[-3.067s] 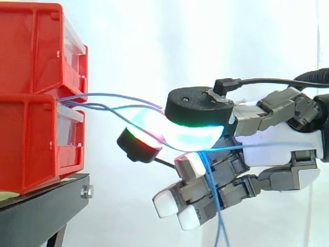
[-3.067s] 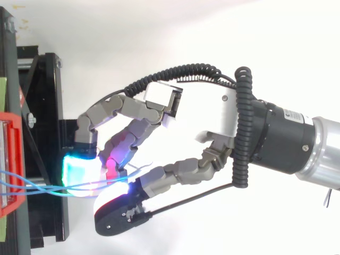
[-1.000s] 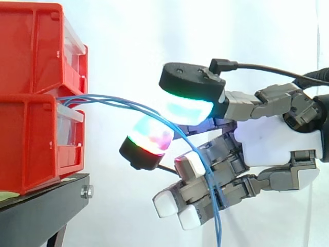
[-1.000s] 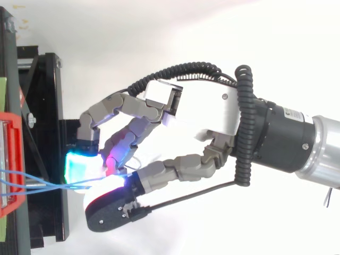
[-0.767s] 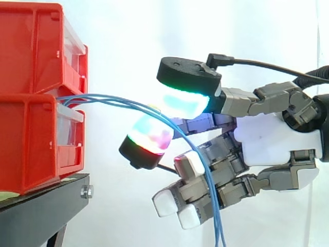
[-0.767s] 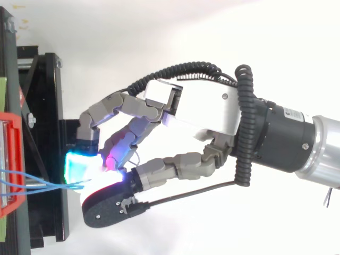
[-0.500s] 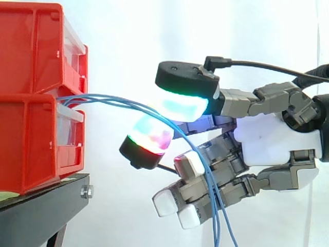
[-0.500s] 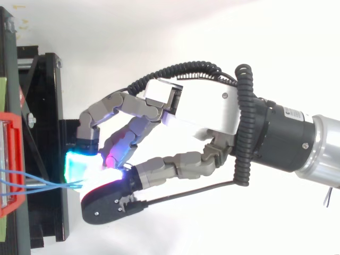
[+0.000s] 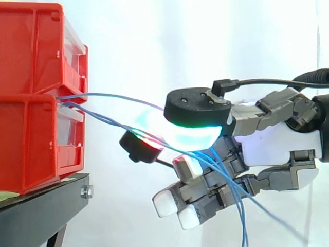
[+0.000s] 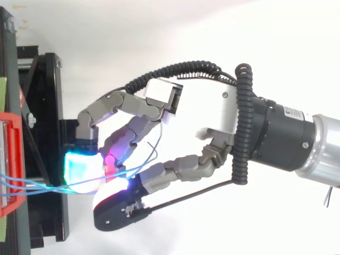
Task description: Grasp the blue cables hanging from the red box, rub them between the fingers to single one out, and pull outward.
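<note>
Since half a second ago the hand's (image 9: 277,146) thumb has dropped back onto the finger beneath it, closing the open gap; the blue cables (image 9: 110,96), then drooping, now run straighter into that pinch.

In the side view the cables leave the front of the red box (image 9: 31,139) where its upper and lower bins meet, above the right edge of the black stand (image 9: 41,206); one runs nearly level to the right, the others slope down; all meet between the glowing pads (image 9: 191,135), and the free ends trail toward the lower right; we read the hand as clamped on the cables.

In the top view the hand (image 10: 212,114) reaches in from the right; the cables (image 10: 42,187) lie lengthwise left to right, from the red box (image 10: 13,159) across the black stand (image 10: 45,133) to the pads, with a loose loop behind them.

We judge the grasp made and the rubbing in hand; next the pads should roll against each other to shed all but one strand, then draw it rightward, away from the box.
</note>
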Controlling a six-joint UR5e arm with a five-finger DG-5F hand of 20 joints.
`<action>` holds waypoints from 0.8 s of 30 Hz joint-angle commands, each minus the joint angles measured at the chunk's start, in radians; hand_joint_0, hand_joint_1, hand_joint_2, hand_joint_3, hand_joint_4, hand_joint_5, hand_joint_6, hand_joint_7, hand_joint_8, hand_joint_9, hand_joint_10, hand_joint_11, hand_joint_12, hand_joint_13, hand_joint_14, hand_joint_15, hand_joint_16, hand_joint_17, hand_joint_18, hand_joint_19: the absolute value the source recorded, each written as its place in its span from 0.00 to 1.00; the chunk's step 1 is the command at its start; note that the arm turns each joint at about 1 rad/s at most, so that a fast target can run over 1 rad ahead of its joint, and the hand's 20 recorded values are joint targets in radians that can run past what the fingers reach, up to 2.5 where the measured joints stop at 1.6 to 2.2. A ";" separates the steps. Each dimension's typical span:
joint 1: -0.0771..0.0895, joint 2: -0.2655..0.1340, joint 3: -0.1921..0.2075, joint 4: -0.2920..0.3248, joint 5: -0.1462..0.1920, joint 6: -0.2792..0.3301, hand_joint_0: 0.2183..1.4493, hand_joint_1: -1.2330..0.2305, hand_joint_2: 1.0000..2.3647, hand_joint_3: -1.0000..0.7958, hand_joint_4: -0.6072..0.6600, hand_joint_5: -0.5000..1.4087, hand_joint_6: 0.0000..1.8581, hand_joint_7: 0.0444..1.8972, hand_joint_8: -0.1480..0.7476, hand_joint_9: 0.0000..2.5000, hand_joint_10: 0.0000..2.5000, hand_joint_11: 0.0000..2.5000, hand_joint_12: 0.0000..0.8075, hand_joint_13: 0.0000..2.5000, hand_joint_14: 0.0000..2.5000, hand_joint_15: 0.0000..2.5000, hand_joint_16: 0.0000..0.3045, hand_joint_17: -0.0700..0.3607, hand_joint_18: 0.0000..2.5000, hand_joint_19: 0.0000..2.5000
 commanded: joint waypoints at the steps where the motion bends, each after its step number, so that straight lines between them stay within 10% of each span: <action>1: -0.001 0.000 0.000 0.000 0.000 -0.001 0.44 0.18 0.00 0.28 0.43 0.18 0.47 0.45 0.45 0.43 0.01 0.34 0.46 0.32 0.01 0.19 0.16 0.42 0.29 0.18; 10: -0.002 0.000 0.000 0.000 -0.001 0.001 0.23 0.27 0.00 0.28 0.54 0.19 0.46 0.45 0.48 0.45 0.01 0.34 0.49 0.32 0.01 0.19 0.18 0.46 0.29 0.20; 24: -0.002 0.000 0.000 0.000 0.000 -0.001 0.27 0.39 0.00 0.28 0.54 0.20 0.45 0.48 0.48 0.47 0.01 0.34 0.48 0.33 0.01 0.20 0.18 0.44 0.29 0.22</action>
